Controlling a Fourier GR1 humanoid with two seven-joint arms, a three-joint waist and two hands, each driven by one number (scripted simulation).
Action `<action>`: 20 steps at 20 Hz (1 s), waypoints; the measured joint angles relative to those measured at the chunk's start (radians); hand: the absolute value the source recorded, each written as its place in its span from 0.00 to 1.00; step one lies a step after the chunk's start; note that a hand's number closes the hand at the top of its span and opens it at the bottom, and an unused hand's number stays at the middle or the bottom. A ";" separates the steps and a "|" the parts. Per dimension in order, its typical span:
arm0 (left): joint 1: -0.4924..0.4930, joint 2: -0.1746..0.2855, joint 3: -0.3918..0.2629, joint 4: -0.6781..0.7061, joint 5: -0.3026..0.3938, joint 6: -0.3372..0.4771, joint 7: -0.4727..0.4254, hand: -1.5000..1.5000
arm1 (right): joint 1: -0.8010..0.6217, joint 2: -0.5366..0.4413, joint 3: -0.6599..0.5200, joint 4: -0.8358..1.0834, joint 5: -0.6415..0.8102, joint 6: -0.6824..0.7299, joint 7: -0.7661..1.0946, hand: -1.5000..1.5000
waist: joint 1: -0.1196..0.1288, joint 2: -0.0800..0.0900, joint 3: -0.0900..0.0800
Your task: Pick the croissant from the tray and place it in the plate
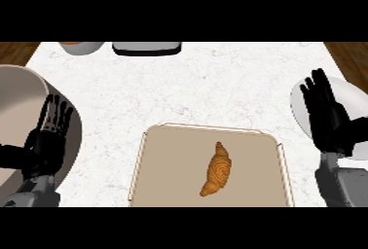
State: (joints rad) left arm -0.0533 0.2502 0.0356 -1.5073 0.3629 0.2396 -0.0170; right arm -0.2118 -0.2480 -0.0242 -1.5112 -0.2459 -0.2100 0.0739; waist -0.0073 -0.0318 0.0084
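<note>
white marbled worktop point(215, 82) | brown wood point(350, 51) at far corners | croissant point(218, 170) on tan tray point(173, 185) | left hand point(46, 141), right hand point(327, 116): fingers straight, empty

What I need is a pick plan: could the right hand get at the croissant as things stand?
Probably yes. The right hand is open beside the tray, and the croissant lies uncovered on it, with nothing standing between them.

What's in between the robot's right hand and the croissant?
Only bare tray, its rim and a strip of white counter. Nothing else sits between the right hand and the croissant in the head view.
</note>
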 measured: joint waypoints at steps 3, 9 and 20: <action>-0.073 0.010 -0.033 -0.028 -0.035 -0.093 -0.015 0.50 | -0.015 -0.016 0.053 -0.024 0.038 0.030 0.018 1.00 | -0.002 0.010 0.003; -0.071 0.069 -0.078 0.022 -0.126 -0.113 0.069 0.50 | -0.056 -0.188 0.217 -0.054 0.308 0.090 0.026 0.00 | 0.005 0.023 -0.018; -0.098 0.083 -0.096 0.079 -0.185 -0.113 0.164 0.50 | 0.230 -0.189 0.415 -0.189 0.622 -0.020 -0.075 0.00 | -0.002 0.029 -0.010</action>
State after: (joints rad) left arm -0.1509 0.3330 -0.0609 -1.4282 0.1780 0.1266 0.1468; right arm 0.0177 -0.4369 0.3912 -1.6998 0.3756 -0.2300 -0.0014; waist -0.0091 -0.0028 -0.0011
